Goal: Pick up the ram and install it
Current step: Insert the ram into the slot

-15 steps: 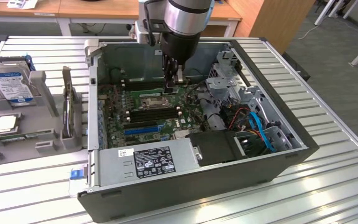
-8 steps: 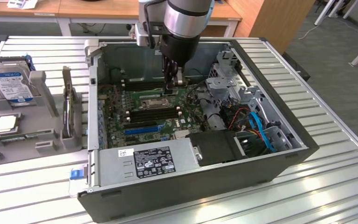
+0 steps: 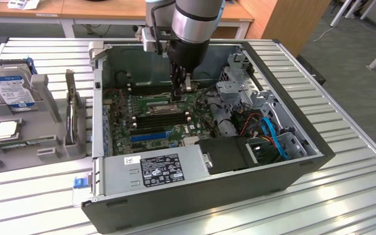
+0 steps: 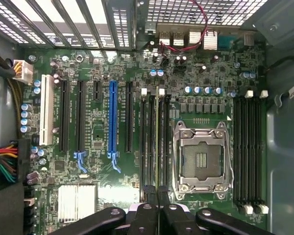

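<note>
**Gripper pinches the ram over the memory slots**

And here the gripper (image 4: 157, 190) is deep inside the open computer case (image 3: 195, 205), low over the motherboard (image 4: 93, 137). Its two dark fingers (image 4: 148, 197) stand almost together, with just a sliver between them, and in that sliver sits the ram (image 4: 157, 142). The wrist view catches the stick edge-on, a thin yellow-green line running out from the fingertips. It lies in line with the bank of long black memory slots (image 4: 143, 142), between the blue expansion slot (image 4: 112, 117) and the open processor socket (image 4: 202, 159). Whether the stick is pressed home in a slot or only poised over it, the pictures do not settle.

From the exterior view the arm drops straight down, the gripper (image 3: 185, 88) near the middle of the board.

Now, the writing. The power supply at the near end of the case wears a black-and-white label (image 3: 162, 169), with rows of print and marks too fine to read. Toward the exterior view's left, on the slatted table (image 3: 344, 196), a grey fixture holds a hard drive (image 3: 8, 87) with a white-and-blue sticker, and its text is not legible either. The motherboard carries tiny white lettering by its slots, and none of it can be made out.
</note>
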Controlling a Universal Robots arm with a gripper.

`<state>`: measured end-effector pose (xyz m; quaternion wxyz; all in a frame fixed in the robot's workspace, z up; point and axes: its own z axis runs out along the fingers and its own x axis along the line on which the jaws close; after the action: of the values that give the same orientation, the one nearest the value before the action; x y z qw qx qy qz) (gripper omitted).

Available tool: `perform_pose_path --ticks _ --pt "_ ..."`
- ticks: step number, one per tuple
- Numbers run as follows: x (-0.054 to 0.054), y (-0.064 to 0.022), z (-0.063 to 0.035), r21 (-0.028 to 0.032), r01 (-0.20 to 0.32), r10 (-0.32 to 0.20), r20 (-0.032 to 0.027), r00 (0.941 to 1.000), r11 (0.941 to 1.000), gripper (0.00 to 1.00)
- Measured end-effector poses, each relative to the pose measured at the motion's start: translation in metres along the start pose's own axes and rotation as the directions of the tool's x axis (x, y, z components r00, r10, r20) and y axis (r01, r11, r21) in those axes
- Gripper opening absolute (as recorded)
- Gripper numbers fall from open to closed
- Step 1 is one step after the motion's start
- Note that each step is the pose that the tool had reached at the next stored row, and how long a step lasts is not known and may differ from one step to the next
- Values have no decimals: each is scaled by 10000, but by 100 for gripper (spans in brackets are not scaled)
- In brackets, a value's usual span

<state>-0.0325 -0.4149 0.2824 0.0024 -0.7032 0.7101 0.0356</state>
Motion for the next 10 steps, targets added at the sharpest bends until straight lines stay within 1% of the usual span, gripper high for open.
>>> perform_pose_path --ticks 10 --pt "5 -4 89 0 0 0 0 10000 10000 12"
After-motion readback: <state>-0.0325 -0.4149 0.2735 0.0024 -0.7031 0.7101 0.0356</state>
